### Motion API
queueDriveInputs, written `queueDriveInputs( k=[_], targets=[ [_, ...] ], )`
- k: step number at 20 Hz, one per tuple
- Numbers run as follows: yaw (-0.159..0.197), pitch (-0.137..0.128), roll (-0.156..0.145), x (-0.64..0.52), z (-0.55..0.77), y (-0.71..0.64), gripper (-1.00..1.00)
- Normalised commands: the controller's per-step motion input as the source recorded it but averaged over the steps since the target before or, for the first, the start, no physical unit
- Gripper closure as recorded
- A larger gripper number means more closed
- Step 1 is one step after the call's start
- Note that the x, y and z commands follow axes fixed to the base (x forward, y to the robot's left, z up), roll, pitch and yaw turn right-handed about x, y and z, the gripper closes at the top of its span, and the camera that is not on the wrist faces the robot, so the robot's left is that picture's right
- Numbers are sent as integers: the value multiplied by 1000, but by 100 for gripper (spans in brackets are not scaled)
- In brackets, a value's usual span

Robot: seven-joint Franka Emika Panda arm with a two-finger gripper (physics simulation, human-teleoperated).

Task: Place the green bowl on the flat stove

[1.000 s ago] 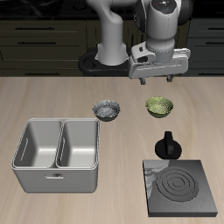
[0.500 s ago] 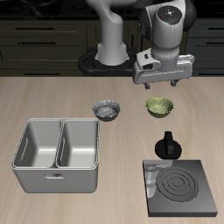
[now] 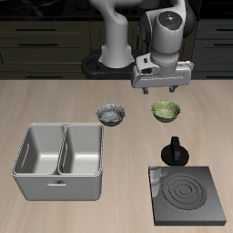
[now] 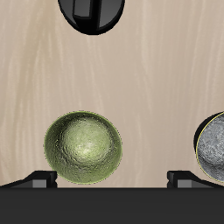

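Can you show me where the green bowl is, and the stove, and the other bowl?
green bowl (image 3: 166, 111), exterior view, on its speckled inside.
flat stove (image 3: 188, 195), exterior view, on the ring marks.
grey-blue bowl (image 3: 111, 115), exterior view, on its inside.

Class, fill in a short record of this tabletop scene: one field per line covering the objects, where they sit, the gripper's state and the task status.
target: small olive-green bowl, upright on the table, ungrasped
goal: flat black square stove near the table's front edge, nothing on its rings
distractor: grey-blue speckled bowl beside the green bowl, apart from it
other: grey double-basin metal sink
gripper: open, above the green bowl
status: bowl not yet lifted
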Motion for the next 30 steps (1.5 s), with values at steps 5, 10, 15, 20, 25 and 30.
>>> queueDriveInputs(
  k=[5,10,15,20,25,30],
  targets=[
    [0,-2,-22,2,-235,-144,-100],
    [1,16,-11,82,-288,-95,-100],
    [5,61,-19,79,-404,20,-100],
    [-9,46,-1,65,-302,59,-100],
    [4,26,14,47,-228,42,-100],
    [-55,71,74,-5,-301,121,-100]
  ],
)
